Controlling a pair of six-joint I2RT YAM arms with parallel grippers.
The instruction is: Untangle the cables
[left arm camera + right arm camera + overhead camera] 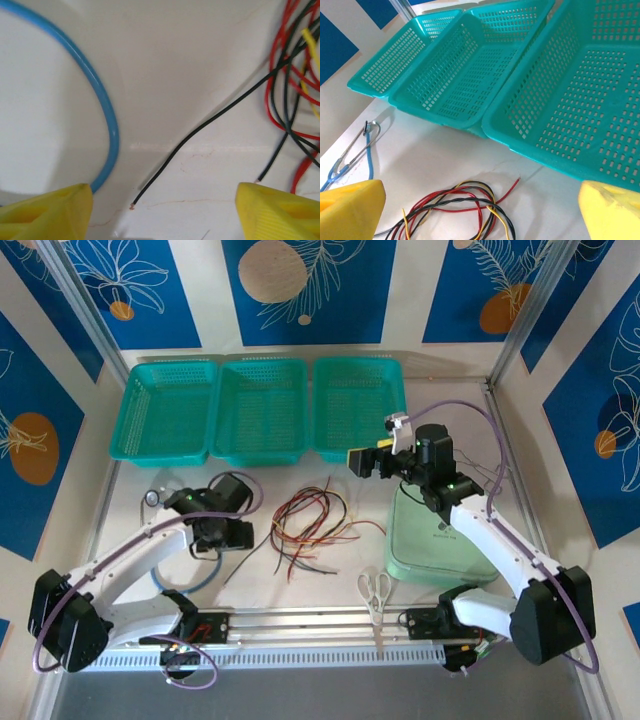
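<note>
The cables (310, 525) lie as a loose tangle of thin red, black and yellow wires on the white table, between the two arms. My left gripper (225, 535) is low over the table, just left of the tangle. In the left wrist view its yellow fingers (45, 212) stand wide apart, and the bare end of one black wire (132, 206) lies on the table between them, untouched. The rest of the tangle (295, 90) is at the right edge. My right gripper (362, 462) hovers open above and right of the cables (470, 210), with nothing between its fingers (612, 210).
Three teal baskets (260, 410) line the back of the table. A stethoscope with blue tubing (155, 498) lies left of the left gripper, and its tube (107, 125) curves near the left finger. Scissors (375, 592) and a mint-green box (440, 540) sit at the front right.
</note>
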